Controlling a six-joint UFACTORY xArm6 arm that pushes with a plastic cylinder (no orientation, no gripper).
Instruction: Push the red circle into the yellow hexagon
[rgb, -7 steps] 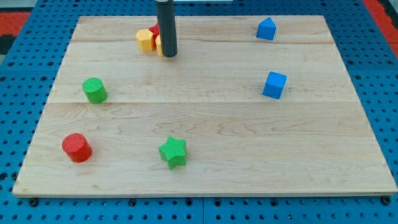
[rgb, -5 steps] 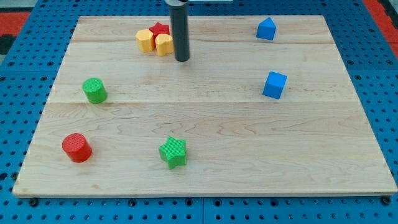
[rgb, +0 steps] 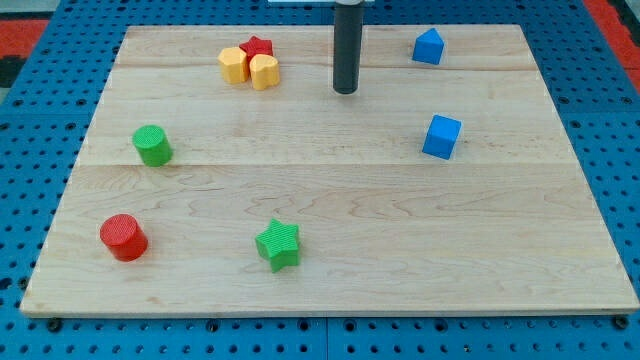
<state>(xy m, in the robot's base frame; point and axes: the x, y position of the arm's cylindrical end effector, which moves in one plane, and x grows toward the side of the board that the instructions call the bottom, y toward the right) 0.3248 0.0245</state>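
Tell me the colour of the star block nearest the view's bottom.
Green: the star shows plainly in the camera view.

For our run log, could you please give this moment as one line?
my tip: right of yellow cluster, touching nothing | red circle: bottom left, untouched | yellow hexagon: top left, far from circle | push: not begun

Dark rod upright, my tip (rgb: 345, 91) on the board
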